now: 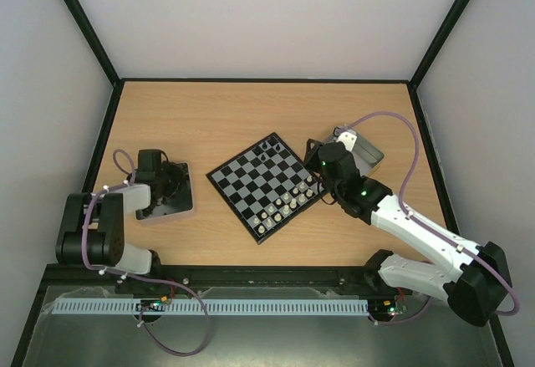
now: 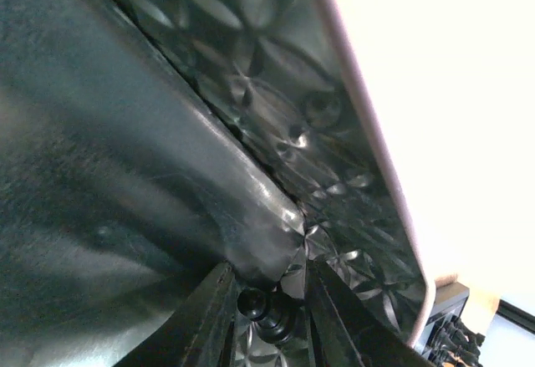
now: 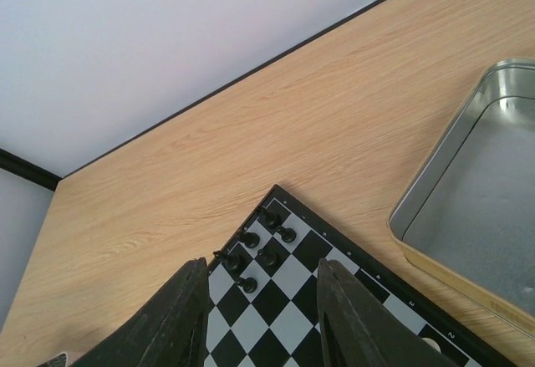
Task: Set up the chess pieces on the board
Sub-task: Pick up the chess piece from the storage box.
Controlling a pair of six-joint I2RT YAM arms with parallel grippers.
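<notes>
The board (image 1: 251,185) lies turned like a diamond in the middle of the table. Several black chess pieces (image 1: 269,145) stand at its far corner, and white ones (image 1: 284,204) line its near right edge. My left gripper (image 1: 159,185) reaches into the left tin (image 1: 180,206). In the left wrist view its fingers (image 2: 209,308) close on a small black chess piece (image 2: 266,310) lying tilted on the tin's embossed floor. My right gripper (image 1: 322,175) hangs open and empty over the board's right edge. In its wrist view the black pieces (image 3: 259,246) show between its fingers (image 3: 188,300).
A second metal tin (image 1: 365,155) sits right of the board, its rim (image 3: 435,175) close to the right gripper. The left tin's wall (image 2: 368,133) rises close beside the left fingers. Black frame rails edge the table.
</notes>
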